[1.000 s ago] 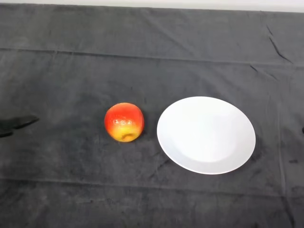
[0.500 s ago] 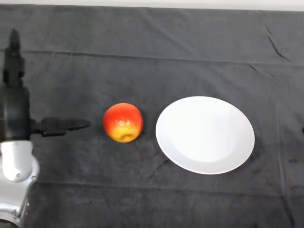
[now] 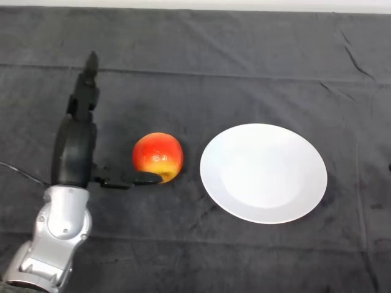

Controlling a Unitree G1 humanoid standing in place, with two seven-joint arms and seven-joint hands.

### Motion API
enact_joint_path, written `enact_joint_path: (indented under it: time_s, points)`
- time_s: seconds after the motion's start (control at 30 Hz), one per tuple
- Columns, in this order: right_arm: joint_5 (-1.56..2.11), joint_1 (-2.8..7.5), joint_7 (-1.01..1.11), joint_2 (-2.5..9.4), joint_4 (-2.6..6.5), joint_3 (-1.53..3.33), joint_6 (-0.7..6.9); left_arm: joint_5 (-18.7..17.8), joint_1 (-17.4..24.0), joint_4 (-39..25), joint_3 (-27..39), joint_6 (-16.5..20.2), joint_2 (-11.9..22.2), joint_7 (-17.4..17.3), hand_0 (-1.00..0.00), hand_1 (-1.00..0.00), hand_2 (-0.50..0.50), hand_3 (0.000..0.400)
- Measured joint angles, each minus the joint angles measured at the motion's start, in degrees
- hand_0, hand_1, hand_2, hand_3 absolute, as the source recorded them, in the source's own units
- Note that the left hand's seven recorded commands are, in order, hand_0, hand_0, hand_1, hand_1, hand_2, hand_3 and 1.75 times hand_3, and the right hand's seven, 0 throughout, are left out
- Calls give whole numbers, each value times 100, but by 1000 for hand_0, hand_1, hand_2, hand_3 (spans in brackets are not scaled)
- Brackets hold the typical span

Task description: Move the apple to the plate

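A red and yellow apple [image 3: 158, 155] sits on the dark cloth, just left of a white plate [image 3: 264, 173] that holds nothing. My left hand [image 3: 76, 146] stands open to the apple's left. Its fingers point straight away from me toward the far side, and its thumb [image 3: 131, 180] reaches right along the cloth to the apple's near lower side. I cannot tell whether the thumb touches the apple. The silver-grey forearm [image 3: 54, 238] comes up from the lower left.
The dark cloth [image 3: 244, 67] covers the whole table, with creases running across it. A pale strip of the table's far edge [image 3: 195, 3] shows along the top.
My hand has moved right toward the apple; its thumb now lies by the apple's lower left side. The apple and plate have not moved.
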Motion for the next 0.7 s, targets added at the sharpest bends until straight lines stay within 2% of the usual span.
enact_joint_path:
  time_s: [0.3,0.53,0.7]
  points:
    - [0,0,-5,0,0,0,0,-9,-165,909,-326,-101,-117,-107,0,0,0,0]
    - [0,0,-6,0,0,0,0,-7,-681,1806,-449,-376,-197,-151,0,0,0,0]
    - [0,0,-7,0,0,0,0,-7,-1021,2298,-625,-436,-342,-147,0,0,0,0]
